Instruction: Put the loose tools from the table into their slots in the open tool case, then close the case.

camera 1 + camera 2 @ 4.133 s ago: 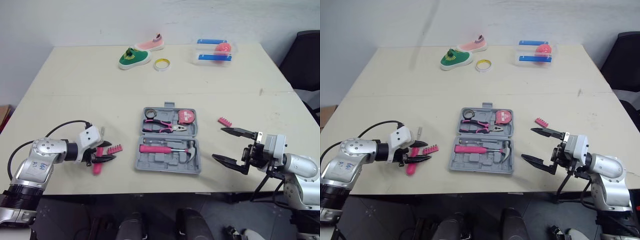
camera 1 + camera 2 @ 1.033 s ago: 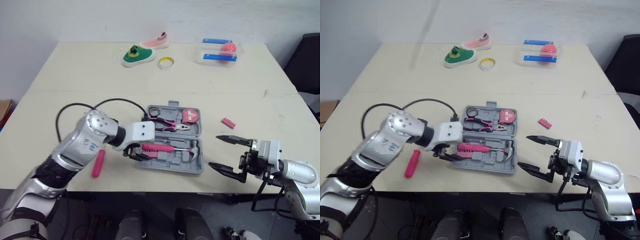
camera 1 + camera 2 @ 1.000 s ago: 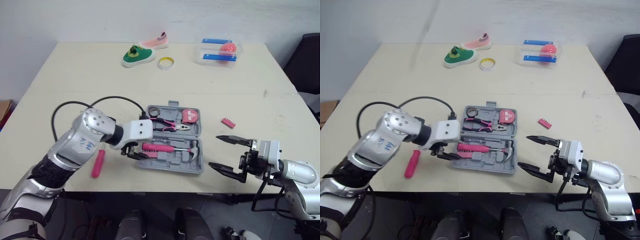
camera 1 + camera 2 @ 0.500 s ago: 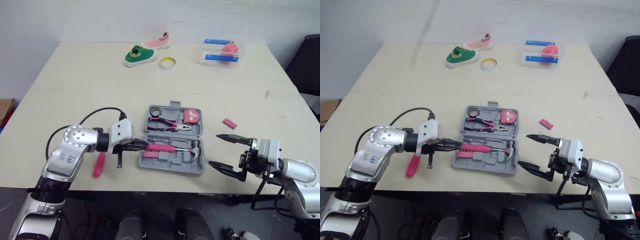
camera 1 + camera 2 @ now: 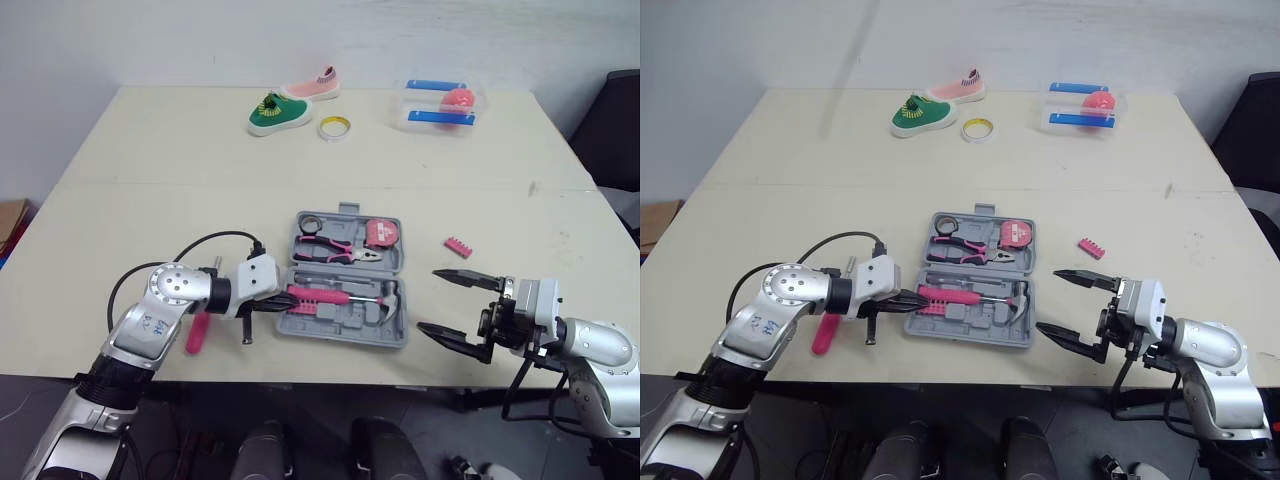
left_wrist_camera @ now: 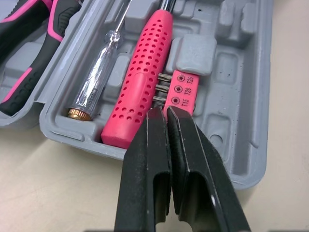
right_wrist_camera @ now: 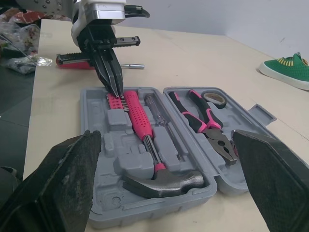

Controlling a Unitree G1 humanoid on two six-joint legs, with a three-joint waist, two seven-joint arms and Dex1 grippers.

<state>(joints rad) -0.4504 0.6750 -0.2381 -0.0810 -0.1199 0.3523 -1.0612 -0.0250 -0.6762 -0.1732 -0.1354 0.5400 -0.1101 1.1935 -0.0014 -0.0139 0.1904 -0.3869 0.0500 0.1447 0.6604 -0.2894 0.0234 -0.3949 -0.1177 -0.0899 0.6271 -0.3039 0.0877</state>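
Note:
The grey tool case (image 5: 340, 336) lies open in the middle of the table. It holds pliers (image 5: 335, 249), a pink tape measure (image 5: 380, 233), a hammer (image 5: 385, 296) and a clear tester screwdriver (image 6: 99, 79). A pink bit holder (image 6: 182, 92) lies in the case's front left slot. My left gripper (image 6: 162, 112) is shut with nothing in it, and its tips sit at that holder's end. Loose on the table are a pink screwdriver (image 5: 197, 330) left of the case and a pink bit strip (image 5: 458, 245) to its right. My right gripper (image 5: 430, 300) stands open right of the case.
At the table's far edge lie a green shoe (image 5: 274, 112), a pink shoe (image 5: 310, 85), a tape roll (image 5: 333, 126) and a clear box with blue bars (image 5: 445, 103). A black chair (image 5: 622, 110) stands beyond the table's right side.
My left gripper has shut and moved in from the table left of the case to its left edge. The right arm has not moved.

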